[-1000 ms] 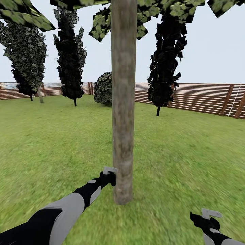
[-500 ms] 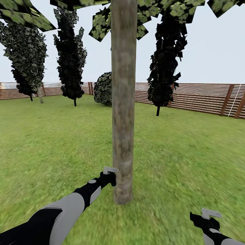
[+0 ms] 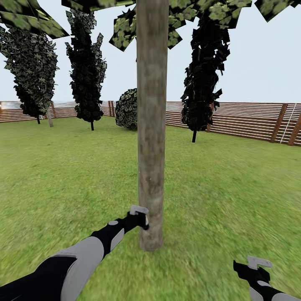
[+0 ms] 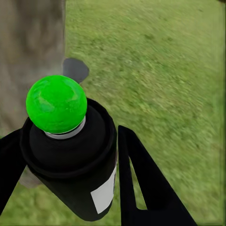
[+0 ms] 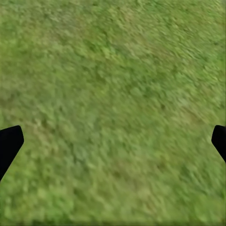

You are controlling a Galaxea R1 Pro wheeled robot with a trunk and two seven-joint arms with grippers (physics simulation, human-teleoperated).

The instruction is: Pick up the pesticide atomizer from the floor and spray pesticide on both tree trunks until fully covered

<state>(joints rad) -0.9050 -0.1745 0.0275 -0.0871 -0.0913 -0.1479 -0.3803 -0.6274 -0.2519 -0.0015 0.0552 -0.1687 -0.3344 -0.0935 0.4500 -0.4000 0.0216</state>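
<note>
The pesticide atomizer (image 4: 66, 150) is being gripped between the left gripper (image 3: 140, 215)'s jaws beside the tree trunk (image 3: 151, 125), lower centre, for spraying; the right gripper (image 3: 255, 267)'s jaws are being held wide apart, empty.

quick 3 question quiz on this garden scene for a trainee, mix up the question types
1. True or false: the left claw is shut on the pesticide atomizer.
2. Multiple choice: in the left wrist view, the dot on top of the atomizer is A) red, B) green, C) white.
3. Short answer: in the head view, which claw sits right beside the tree trunk, and what lies under the other one?

Key
1. True: the black fingers flank the dark body on both sides.
2. B
3. The left claw, low by the trunk's base. The right claw is open over bare grass.
</note>
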